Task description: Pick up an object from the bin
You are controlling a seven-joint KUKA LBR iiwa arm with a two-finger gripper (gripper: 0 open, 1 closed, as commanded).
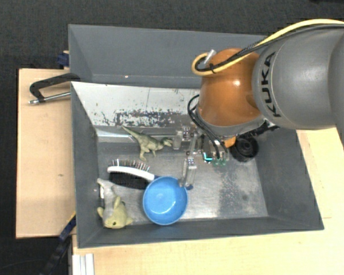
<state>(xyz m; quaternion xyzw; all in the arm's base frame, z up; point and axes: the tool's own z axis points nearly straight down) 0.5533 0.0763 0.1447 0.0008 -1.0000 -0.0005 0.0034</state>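
The pincer (188, 177) hangs low near the middle of the grey bin (249, 196), its tip at the upper right rim of a blue bowl (165, 202). It seems to touch that rim, though I can't be sure from here. The bowl is round and shallow, open side up, and sits on the floor by the front wall. Whether the pincer is wide or narrow I cannot tell.

Just left of the bowl lies a brush (129, 174) (white back, black bristles). Behind it stands a tan dinosaur (148, 142), and in the front left corner lies a yellowish soft toy (116, 214).
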